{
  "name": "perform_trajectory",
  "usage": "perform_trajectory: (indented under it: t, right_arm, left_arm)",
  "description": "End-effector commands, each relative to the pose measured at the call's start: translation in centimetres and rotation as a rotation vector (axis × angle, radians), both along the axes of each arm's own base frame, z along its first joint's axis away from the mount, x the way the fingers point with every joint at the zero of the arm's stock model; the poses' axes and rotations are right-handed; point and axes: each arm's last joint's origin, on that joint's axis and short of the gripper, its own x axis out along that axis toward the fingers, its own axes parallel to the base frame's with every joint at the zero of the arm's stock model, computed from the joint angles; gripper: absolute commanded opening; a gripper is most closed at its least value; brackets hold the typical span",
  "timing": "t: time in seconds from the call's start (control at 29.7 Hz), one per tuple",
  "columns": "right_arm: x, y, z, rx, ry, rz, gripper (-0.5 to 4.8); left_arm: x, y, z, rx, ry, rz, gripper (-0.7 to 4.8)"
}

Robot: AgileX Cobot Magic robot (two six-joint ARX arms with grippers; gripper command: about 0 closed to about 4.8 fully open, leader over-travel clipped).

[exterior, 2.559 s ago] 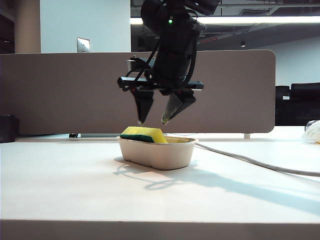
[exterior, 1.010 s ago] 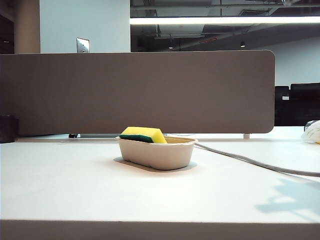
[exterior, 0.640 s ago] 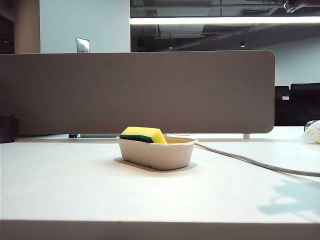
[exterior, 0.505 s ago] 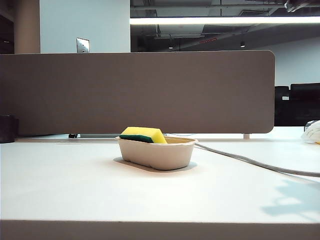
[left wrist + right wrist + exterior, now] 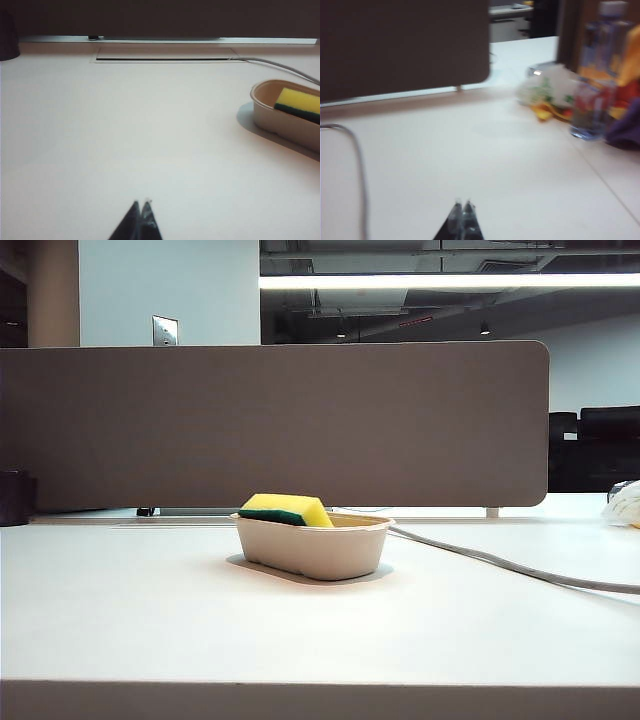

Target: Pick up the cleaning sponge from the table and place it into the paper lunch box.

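Sponge (image 5: pixel 286 509) in box (image 5: pixel 312 549); both grippers' fingers (image 5: pixel 141 216) (image 5: pixel 461 216) together, apart.

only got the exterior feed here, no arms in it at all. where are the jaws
Observer: Left gripper hangs over bare table, jaws shut.
Operator: holding anything
Observer: No. The cleaning sponge lies in the paper lunch box, off to that gripper's side.
Operator: and the right one
Observer: Right gripper is shut and empty, facing bottles at the table's far end.
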Motion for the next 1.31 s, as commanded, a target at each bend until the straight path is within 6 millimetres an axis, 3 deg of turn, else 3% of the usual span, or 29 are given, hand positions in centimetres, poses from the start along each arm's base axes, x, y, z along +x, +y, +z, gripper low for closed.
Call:
perform_trajectory:
  t: [0.03,0.34,0.57,1.31]
  right_arm:
    - [-0.6,-0.7,-0.6,0.006,-0.020,0.038,-0.04]
    - [-1.8,-1.9,-1.1,0.001,-0.031,0.005,-0.04]
    - [-1.7,-1.6,-1.5,-0.086,-0.009,0.108,-0.04]
    - [-1.7,-1.6,-1.5,-0.147,-0.001,0.077,-0.05]
  left_arm:
    - [0.0,0.0,0.1,0.001,-0.007,-0.002,-0.05]
    - [0.0,0.0,0.1,0.001,-0.007,-0.002,-0.05]
    - [0.0,0.0,0.1,0.001,-0.006,-0.001,-0.05]
    - [0.0,0.0,0.1,0.001,-0.006,-0.002,-0.05]
